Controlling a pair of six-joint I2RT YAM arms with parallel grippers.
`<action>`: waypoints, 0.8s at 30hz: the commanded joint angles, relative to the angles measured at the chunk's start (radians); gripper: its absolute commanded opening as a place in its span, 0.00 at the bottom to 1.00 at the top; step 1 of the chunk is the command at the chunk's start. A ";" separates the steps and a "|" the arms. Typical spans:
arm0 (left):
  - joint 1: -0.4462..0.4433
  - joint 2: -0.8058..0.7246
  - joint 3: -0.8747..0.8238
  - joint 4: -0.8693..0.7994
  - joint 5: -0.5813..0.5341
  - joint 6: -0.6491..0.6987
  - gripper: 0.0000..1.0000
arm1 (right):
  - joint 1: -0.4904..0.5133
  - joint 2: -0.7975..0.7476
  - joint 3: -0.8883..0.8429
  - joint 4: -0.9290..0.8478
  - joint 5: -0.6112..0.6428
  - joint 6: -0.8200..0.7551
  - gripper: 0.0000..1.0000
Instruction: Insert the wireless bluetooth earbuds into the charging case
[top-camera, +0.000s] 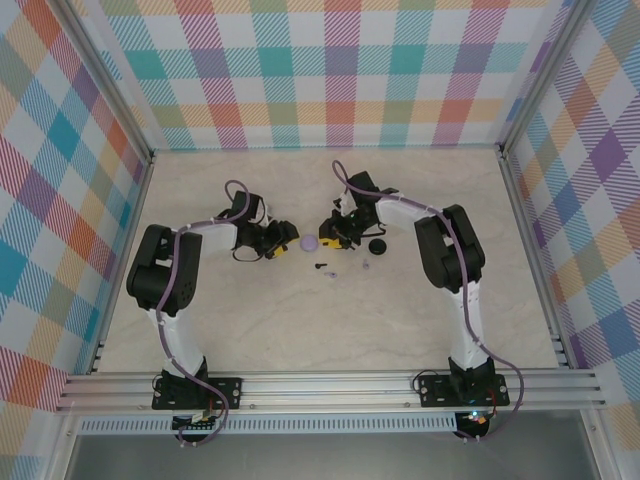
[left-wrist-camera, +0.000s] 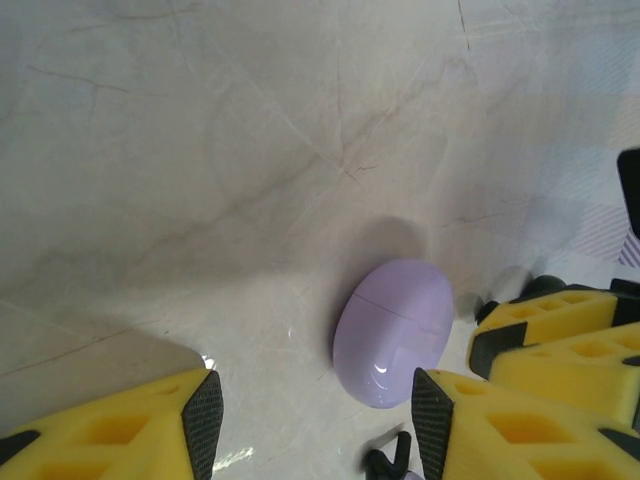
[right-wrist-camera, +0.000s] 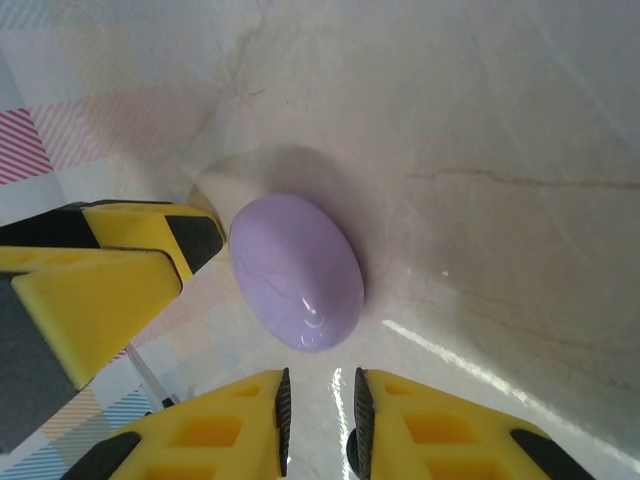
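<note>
Left gripper (left-wrist-camera: 318, 425) half open, empty; right gripper (right-wrist-camera: 322, 415) nearly closed, narrow gap, empty. Glossy lavender oval plastic charging case (left-wrist-camera: 392, 332) sits between them, lid shut. Tiny stemmed earbuds (top-camera: 322, 268) loose on pale marbled table (top-camera: 250, 330) nearby. Nothing inserted yet, whole job left

Lavender case (top-camera: 309, 243): egg-shaped, lid closed, lying flat. Black earbud (top-camera: 322, 268) loose just near-side of it; pale earbud (top-camera: 366, 269), black case (top-camera: 377, 247) further right.
</note>
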 joint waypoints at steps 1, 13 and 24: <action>-0.018 0.028 0.028 0.020 0.022 -0.017 0.54 | 0.010 0.032 0.050 -0.027 -0.025 0.018 0.26; -0.036 0.066 0.041 0.055 0.053 -0.037 0.52 | 0.018 0.071 0.081 -0.022 -0.056 0.021 0.26; -0.047 0.099 0.040 0.102 0.086 -0.068 0.49 | 0.020 0.097 0.093 -0.030 -0.053 0.023 0.23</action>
